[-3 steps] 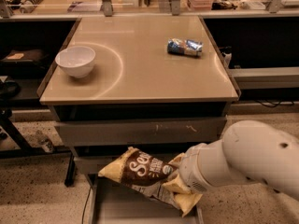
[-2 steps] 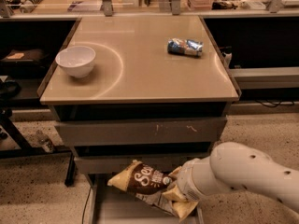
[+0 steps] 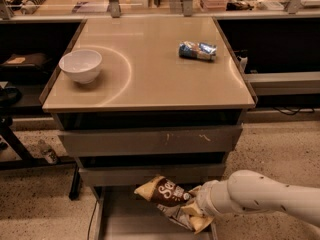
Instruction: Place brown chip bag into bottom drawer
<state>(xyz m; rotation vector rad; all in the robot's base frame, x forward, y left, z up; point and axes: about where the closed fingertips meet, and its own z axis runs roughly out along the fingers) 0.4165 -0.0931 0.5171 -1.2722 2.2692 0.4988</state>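
Brown chip bag (image 3: 164,193) above open bottom drawer (image 3: 127,220)
Gripper (image 3: 194,211) was at its right end; whether it held the bag was unclear.

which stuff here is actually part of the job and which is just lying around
Job: brown chip bag; bottom drawer, pulled open; end effector, at the bag's right end over that drawer.
Lying about: white bowl and blue-and-silver packet on the tabletop; two upper drawers.

Count: 1 end effector (image 3: 193,210), low over the bottom drawer (image 3: 131,220). 1 brown chip bag (image 3: 164,191) against it. 3 grey drawers (image 3: 150,141) total. Up beyond it on worktop (image 3: 150,86): 1 bowl (image 3: 80,65), 1 blue-and-silver packet (image 3: 198,50).
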